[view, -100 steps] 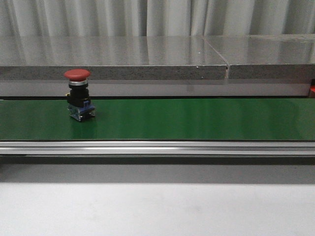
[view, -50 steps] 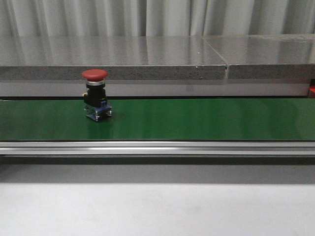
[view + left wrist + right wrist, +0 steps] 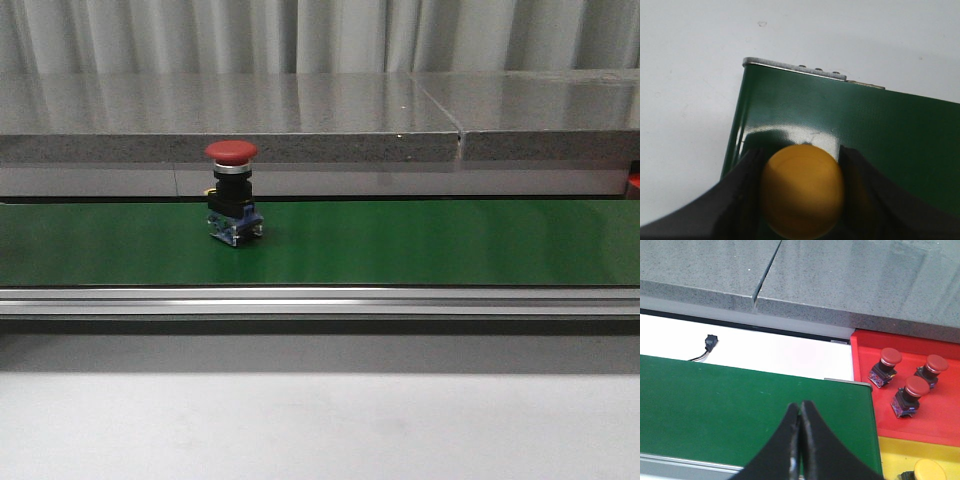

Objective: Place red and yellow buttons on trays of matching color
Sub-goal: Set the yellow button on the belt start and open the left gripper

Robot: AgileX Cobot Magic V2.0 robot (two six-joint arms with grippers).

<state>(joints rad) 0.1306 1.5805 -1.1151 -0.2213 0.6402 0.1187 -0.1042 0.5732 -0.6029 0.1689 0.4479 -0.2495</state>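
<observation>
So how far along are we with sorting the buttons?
Done: three red buttons sit in the red tray, one yellow in the yellow tray. In hand: left gripper holds a yellow button. Left: a red button stands on the belt; right gripper shut, empty.

The yellow button (image 3: 802,192) hides its own body below.

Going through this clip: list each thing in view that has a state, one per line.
Red button on belt: upright, free, left of centre.
Yellow button: clamped between the left gripper's fingers.
Left gripper: shut on the yellow button, over the belt's end.
Right gripper: shut, empty, above the belt.
Red tray: holds three red buttons.
Yellow tray: holds one yellow button at least.
</observation>
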